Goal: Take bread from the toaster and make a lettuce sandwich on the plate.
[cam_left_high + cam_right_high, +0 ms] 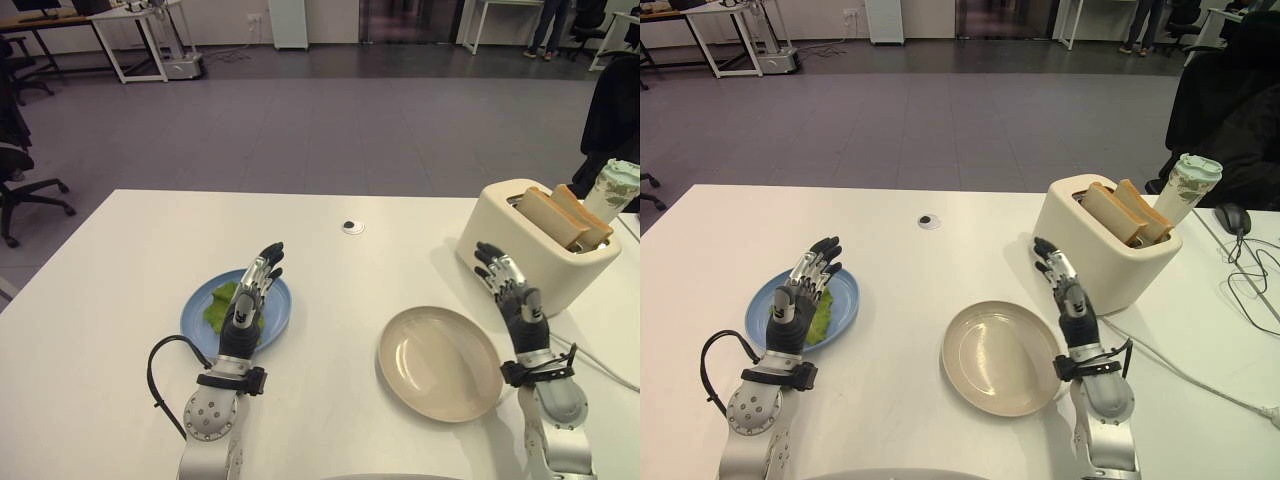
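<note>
Start position: both of my hands held nothing, and the bread stood in the toaster.
On the white table (110, 300), the toaster (580, 270) sat at my right, and the beige plate (440, 365) lay bare just beside it, a short carry for the slices. The blue plate (195, 315) lay at my left. My left hand (250, 295) hovered over it, fingers straight and spread, likely staged for the lettuce (220, 300). My right hand (512, 290) was moving just in front of the toaster's front wall, fingers extended, below the two bread slices (560, 215) protruding from the slots. A lidded cup (615, 190) stood behind the toaster. No writing could be read on any item.
</note>
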### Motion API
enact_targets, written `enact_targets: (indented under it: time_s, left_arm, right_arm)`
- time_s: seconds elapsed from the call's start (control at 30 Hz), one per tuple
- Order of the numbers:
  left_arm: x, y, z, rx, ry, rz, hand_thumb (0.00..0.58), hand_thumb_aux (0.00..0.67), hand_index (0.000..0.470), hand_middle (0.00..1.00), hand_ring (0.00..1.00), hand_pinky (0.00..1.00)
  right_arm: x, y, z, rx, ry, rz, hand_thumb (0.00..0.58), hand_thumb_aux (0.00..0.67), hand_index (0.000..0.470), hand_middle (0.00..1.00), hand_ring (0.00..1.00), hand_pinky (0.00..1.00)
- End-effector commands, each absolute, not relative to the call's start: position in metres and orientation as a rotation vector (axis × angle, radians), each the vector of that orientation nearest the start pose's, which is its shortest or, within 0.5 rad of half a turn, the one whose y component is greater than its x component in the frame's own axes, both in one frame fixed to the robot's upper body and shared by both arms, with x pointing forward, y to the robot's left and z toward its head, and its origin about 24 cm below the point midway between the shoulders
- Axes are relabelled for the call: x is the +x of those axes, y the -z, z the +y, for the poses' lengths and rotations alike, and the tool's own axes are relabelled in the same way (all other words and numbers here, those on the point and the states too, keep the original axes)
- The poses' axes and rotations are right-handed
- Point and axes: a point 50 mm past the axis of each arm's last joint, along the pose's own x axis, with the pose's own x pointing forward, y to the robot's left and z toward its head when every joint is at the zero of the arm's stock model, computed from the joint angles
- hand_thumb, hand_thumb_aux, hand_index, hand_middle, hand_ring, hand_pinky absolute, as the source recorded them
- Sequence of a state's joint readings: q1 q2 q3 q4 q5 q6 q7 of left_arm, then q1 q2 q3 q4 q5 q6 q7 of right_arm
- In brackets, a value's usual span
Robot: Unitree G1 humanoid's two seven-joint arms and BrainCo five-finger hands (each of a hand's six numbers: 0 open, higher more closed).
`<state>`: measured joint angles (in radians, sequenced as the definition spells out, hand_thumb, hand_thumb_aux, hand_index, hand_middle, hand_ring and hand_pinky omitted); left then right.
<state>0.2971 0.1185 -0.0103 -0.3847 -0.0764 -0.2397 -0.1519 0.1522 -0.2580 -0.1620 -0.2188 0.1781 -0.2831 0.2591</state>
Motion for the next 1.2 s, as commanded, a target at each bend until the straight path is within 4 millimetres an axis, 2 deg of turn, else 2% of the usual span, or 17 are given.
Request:
enact_targets:
  time_s: [0.03,0.17,0.23,0.27,0.3,0.33,0.37,0.47,0.53,0.57,0.63,0.67,0.73,0.8,0.9,1.0,1.2]
  left_arm:
    - [0.191,-0.089,0.167,0.079,0.119,-0.321,0.000,0.000,0.000,0.00,0.00,0.00]
    - [0.191,-0.088,0.167,0.077,0.111,-0.323,0.000,0.000,0.000,0.00,0.00,0.00]
    - [0.191,-0.089,0.166,0.076,0.111,-0.325,0.000,0.000,0.000,0.00,0.00,0.00]
    - [0.191,-0.089,0.166,0.076,0.112,-0.326,0.000,0.000,0.000,0.00,0.00,0.00]
    - [0.191,-0.089,0.167,0.077,0.110,-0.327,0.000,0.000,0.000,0.00,0.00,0.00]
    - [0.191,-0.089,0.167,0.078,0.107,-0.327,0.000,0.000,0.000,0.00,0.00,0.00]
    - [0.190,-0.089,0.168,0.078,0.105,-0.327,0.000,0.000,0.000,0.00,0.00,0.00]
    - [0.190,-0.088,0.169,0.080,0.101,-0.328,0.000,0.000,0.000,0.00,0.00,0.00]
    - [0.190,-0.089,0.169,0.081,0.100,-0.329,0.000,0.000,0.000,0.00,0.00,0.00]
    - [0.191,-0.089,0.169,0.081,0.099,-0.329,0.000,0.000,0.000,0.00,0.00,0.00]
    - [0.191,-0.089,0.170,0.082,0.099,-0.330,0.000,0.000,0.000,0.00,0.00,0.00]
    - [0.191,-0.089,0.170,0.083,0.099,-0.330,0.000,0.000,0.000,0.00,0.00,0.00]
    - [0.191,-0.089,0.171,0.086,0.096,-0.331,0.000,0.000,0.000,0.00,0.00,0.00]
    - [0.191,-0.090,0.172,0.087,0.093,-0.333,0.000,0.000,0.000,0.00,0.00,0.00]
    - [0.190,-0.090,0.173,0.088,0.090,-0.334,0.000,0.000,0.000,0.00,0.00,0.00]
    - [0.190,-0.091,0.174,0.090,0.089,-0.334,0.000,0.000,0.000,0.00,0.00,0.00]
    - [0.188,-0.092,0.174,0.089,0.088,-0.337,0.000,0.000,0.000,0.00,0.00,0.00]
  right_arm:
    - [0.237,-0.141,-0.257,-0.354,-0.070,-0.382,0.000,0.000,0.000,0.00,0.00,0.00]
    - [0.253,-0.163,-0.304,-0.547,0.004,-0.286,0.000,0.000,0.000,0.00,0.00,0.00]
    - [0.257,-0.168,-0.323,-0.609,0.049,-0.250,0.248,0.163,0.114,0.00,0.00,0.00]
    - [0.258,-0.170,-0.330,-0.639,0.066,-0.232,0.387,0.284,0.199,0.00,0.00,0.00]
    - [0.261,-0.170,-0.337,-0.664,0.079,-0.213,0.392,0.289,0.203,0.00,0.00,0.00]
    - [0.263,-0.171,-0.345,-0.692,0.095,-0.194,0.366,0.263,0.184,0.00,0.00,0.00]
    - [0.265,-0.172,-0.351,-0.718,0.111,-0.177,0.304,0.208,0.146,0.00,0.00,0.00]
    - [0.269,-0.169,-0.370,-0.765,0.154,-0.125,0.205,0.131,0.092,0.00,0.00,0.00]
    - [0.271,-0.164,-0.377,-0.785,0.169,-0.095,0.148,0.092,0.065,0.00,0.00,0.00]
    - [0.271,-0.159,-0.380,-0.790,0.172,-0.081,0.148,0.092,0.065,0.00,0.00,0.00]
    - [0.273,-0.151,-0.383,-0.800,0.176,-0.058,0.075,0.045,0.031,0.00,0.00,0.00]
    - [0.273,-0.147,-0.385,-0.807,0.180,-0.044,0.087,0.053,0.037,0.00,0.00,0.00]
    - [0.274,-0.141,-0.389,-0.819,0.191,-0.015,0.156,0.097,0.068,0.00,0.00,0.00]
    - [0.275,-0.137,-0.391,-0.830,0.195,-0.002,0.164,0.102,0.072,0.00,0.00,0.00]
    - [0.276,-0.132,-0.392,-0.840,0.196,0.013,0.322,0.223,0.157,0.00,0.00,0.00]
    - [0.275,-0.129,-0.396,-0.832,0.210,0.028,0.403,0.300,0.210,0.00,0.00,0.00]
    - [0.279,-0.127,-0.387,-0.831,0.166,-0.001,0.417,0.315,0.221,0.00,0.00,0.00]
